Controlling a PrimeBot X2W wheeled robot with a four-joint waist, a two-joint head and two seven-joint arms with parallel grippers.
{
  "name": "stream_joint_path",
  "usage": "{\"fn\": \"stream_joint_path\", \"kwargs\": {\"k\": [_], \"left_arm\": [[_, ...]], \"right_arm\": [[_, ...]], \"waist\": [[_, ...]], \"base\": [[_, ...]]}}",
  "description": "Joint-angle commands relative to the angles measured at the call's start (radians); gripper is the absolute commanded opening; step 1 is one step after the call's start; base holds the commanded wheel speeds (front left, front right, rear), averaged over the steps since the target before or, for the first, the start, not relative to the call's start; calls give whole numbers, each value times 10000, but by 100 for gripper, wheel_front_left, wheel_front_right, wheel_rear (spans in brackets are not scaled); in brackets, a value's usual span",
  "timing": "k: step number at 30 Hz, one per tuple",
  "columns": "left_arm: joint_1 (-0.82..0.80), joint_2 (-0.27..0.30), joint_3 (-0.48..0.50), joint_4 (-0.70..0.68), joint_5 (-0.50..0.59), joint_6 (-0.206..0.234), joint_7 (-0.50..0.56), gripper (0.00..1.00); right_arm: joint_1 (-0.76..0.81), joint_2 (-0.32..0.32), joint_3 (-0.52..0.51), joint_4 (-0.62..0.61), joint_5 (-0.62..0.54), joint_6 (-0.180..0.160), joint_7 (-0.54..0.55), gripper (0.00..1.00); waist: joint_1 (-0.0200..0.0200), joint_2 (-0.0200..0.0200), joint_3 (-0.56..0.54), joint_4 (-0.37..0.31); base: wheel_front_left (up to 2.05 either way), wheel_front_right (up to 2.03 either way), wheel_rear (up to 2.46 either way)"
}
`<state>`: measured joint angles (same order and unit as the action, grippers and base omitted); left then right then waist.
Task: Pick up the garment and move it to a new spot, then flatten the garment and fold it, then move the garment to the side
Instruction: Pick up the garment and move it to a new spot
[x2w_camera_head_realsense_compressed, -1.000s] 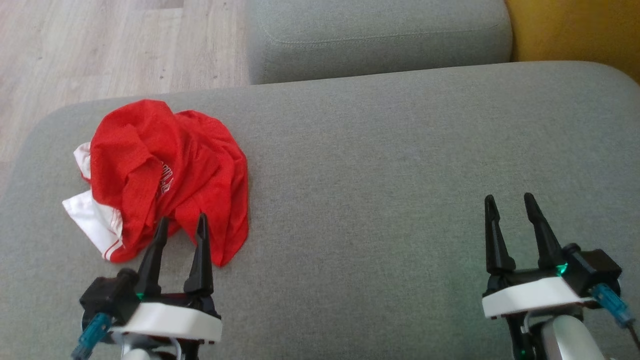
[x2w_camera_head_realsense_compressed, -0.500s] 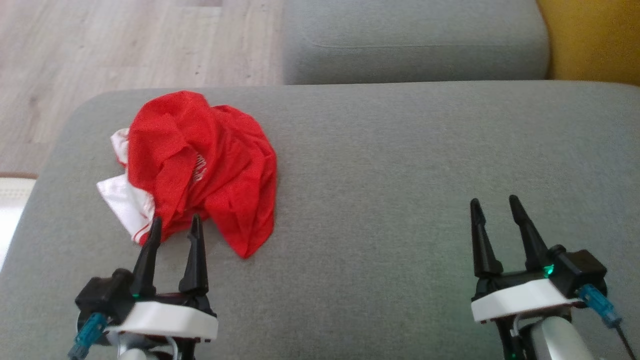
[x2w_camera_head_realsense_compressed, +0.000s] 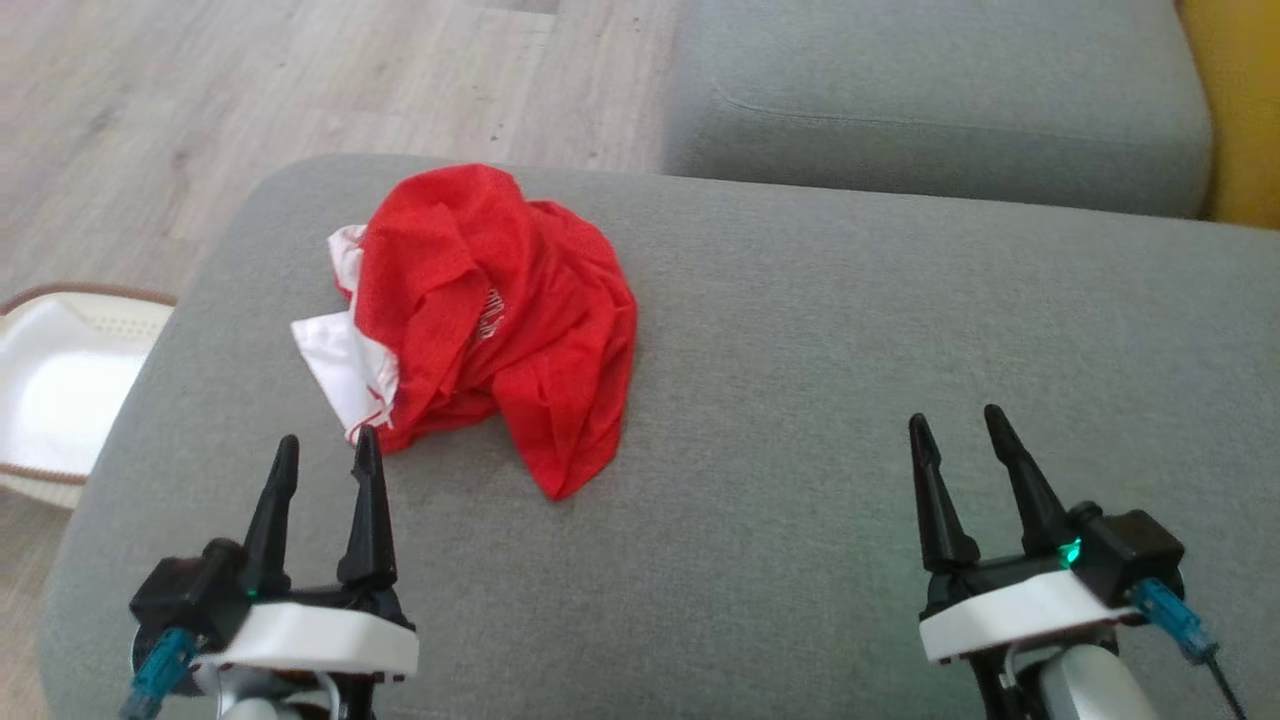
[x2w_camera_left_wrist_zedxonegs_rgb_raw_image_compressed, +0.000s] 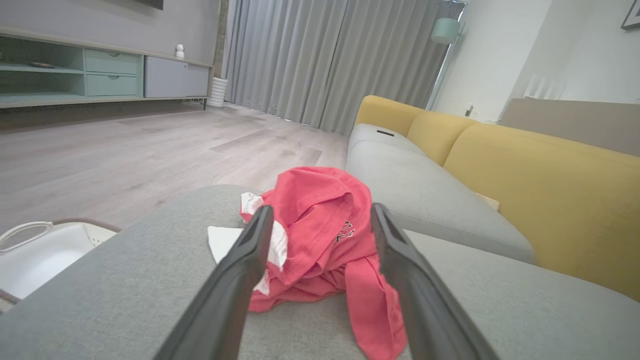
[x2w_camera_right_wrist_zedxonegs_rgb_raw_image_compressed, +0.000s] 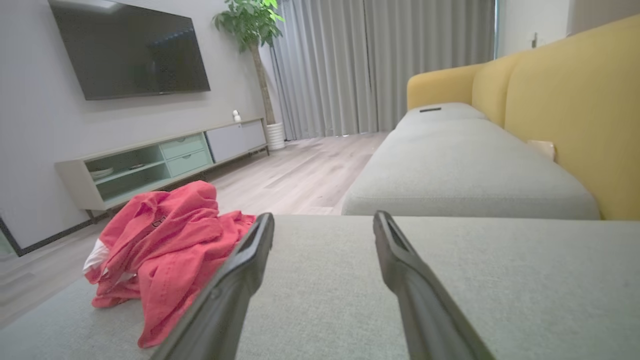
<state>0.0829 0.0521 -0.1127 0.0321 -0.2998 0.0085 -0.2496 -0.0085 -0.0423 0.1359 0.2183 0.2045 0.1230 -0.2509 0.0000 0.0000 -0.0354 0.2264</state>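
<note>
A crumpled red garment (x2w_camera_head_realsense_compressed: 500, 320) with white sleeve parts lies in a heap on the grey sofa cushion (x2w_camera_head_realsense_compressed: 800, 400), toward its far left. My left gripper (x2w_camera_head_realsense_compressed: 326, 452) hovers open just short of the heap's near edge, empty. In the left wrist view the garment (x2w_camera_left_wrist_zedxonegs_rgb_raw_image_compressed: 320, 235) sits straight ahead between the open fingers. My right gripper (x2w_camera_head_realsense_compressed: 950, 425) is open and empty over bare cushion at the right, well away from the cloth. From the right wrist the garment (x2w_camera_right_wrist_zedxonegs_rgb_raw_image_compressed: 165, 245) lies off to the left.
A white basket (x2w_camera_head_realsense_compressed: 60, 390) with a brown rim stands on the wood floor left of the cushion. A second grey cushion (x2w_camera_head_realsense_compressed: 930, 100) and a yellow backrest (x2w_camera_head_realsense_compressed: 1245, 110) lie beyond. A TV cabinet (x2w_camera_right_wrist_zedxonegs_rgb_raw_image_compressed: 160, 160) stands across the room.
The head camera has swung left, so the whole picture shifted right and the basket came into view. Both grippers stay open; the garment lies as before.
</note>
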Motion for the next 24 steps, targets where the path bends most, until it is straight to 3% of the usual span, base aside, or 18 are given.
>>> {"fn": "stream_joint_path", "kwargs": {"k": [1, 14, 20, 24], "left_arm": [[-274, -18, 400, -369, 157, -24, -122, 100], [-353, -18, 627, -286, 477, -165, -122, 100], [-1327, 68, 701, 497, 1164, -670, -122, 100], [-2493, 498, 561, 1583, 1560, -961, -122, 100]], "right_arm": [[-221, -79, 313, -259, 81, 77, -109, 100], [-297, -79, 450, -256, 90, 77, -109, 100], [-648, -79, 311, -419, -86, 77, -109, 100], [-893, -79, 259, -466, -199, 77, -109, 100]], "waist": [[0, 0, -29, 191], [0, 0, 285, 157], [0, 0, 1138, -239], [0, 0, 1686, -544]], "base": [[0, 0, 0], [0, 0, 0], [0, 0, 0], [0, 0, 0]]}}
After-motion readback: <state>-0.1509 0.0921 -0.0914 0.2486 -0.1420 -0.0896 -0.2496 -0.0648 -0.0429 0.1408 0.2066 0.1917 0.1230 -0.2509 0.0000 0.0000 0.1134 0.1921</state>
